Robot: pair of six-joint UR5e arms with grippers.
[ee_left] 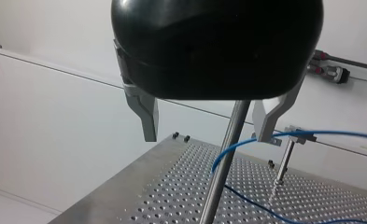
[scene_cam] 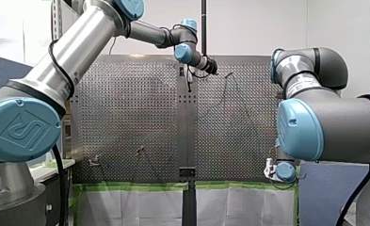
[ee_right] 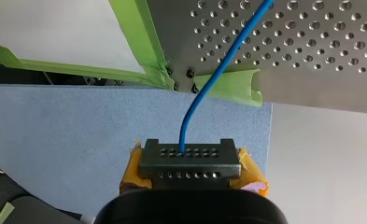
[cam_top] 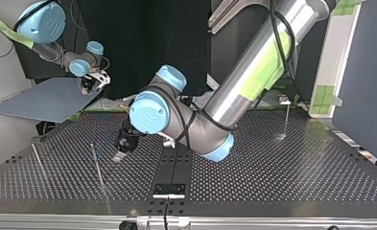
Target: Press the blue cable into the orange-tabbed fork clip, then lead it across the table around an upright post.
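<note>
Your left claw point(ee_left: 207, 137) is open. Its two metal fingers point(ee_left: 146, 116) stand well apart and grip nothing. Ahead of it, in line with the gap between those fingers, an upright post point(ee_left: 221, 177) rises from the perforated table point(ee_left: 172, 191). From the wrist view you cannot tell whether the fingers reach either side of the post or stop short of it.

The blue cable point(ee_left: 330, 134) comes in from beside the claw. It passes a small metal fitting on top of a thinner post point(ee_left: 284, 161), which stands farther ahead. It then runs close by one fingertip and curves down to the upright post, where it bends and runs back along the table, low ahead of the claw.

Your right claw point(ee_right: 190, 161) is closed on the blue cable. The cable enters between its fingers, which carry yellow pads point(ee_right: 252, 173), and goes straight ahead from the claw. It then slants onto the table's corner, which is edged with green tape point(ee_right: 139, 46). This claw is off the table, with a blue mat point(ee_right: 55, 130) beneath it. In the top view it hangs well apart from your left claw, which sits low over the table.
</note>
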